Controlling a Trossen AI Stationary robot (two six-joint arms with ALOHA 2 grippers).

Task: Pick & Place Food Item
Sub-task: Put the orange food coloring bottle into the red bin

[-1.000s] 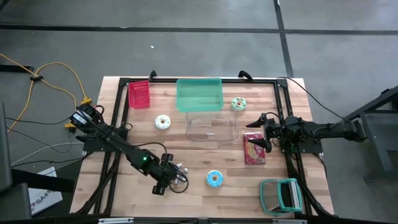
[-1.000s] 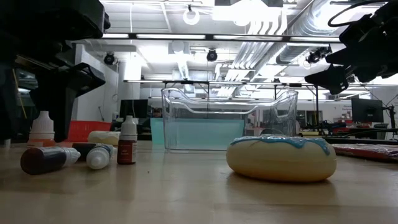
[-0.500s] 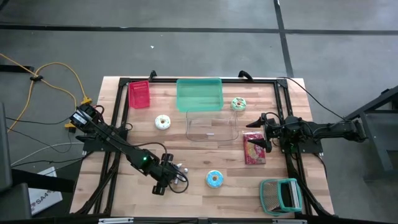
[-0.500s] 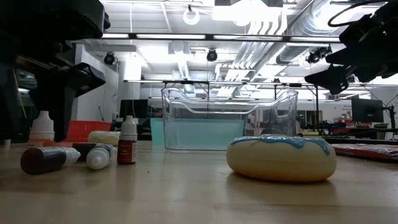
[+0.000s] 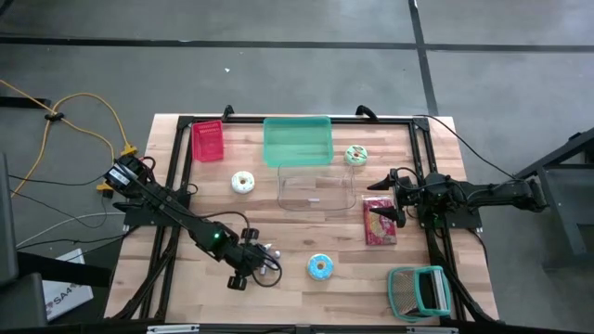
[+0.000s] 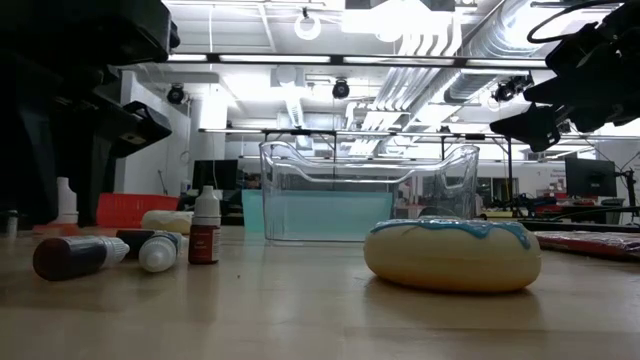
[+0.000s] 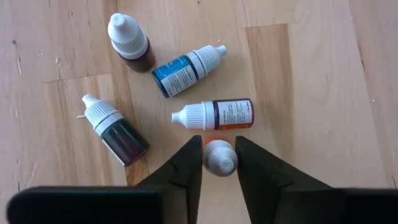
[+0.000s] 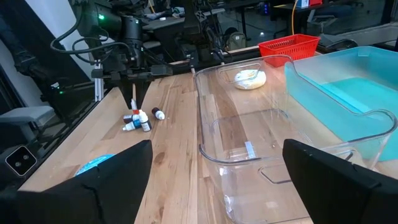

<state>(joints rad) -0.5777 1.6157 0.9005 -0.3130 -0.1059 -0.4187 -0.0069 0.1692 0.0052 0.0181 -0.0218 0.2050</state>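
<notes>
between the left hand (image 7: 219, 163)'s dark tapered fingers sits a small white-capped dropper bottle (image 7: 219, 156), pinched narrow.

**A:** Any lettering you can read?

**B:** One bit. On the floor off the light wooden table's (image 5: 278, 246) left front corner lies a white flat card (image 5: 67, 295) with dark capitals that begin "SA4"; the rest is too small.

**A:** And the bottles on the table?

**B:** The blue-labelled dropper bottle (image 7: 186, 65) and the white-and-orange-labelled dropper bottle (image 7: 221, 114) carry fine print, all illegible. The grey-capped dropper bottle (image 7: 220, 157) shows only its cap.

**A:** The red printed snack packet (image 5: 379, 221)?

**B:** On the table's right side. Its printing can't be read.
</notes>
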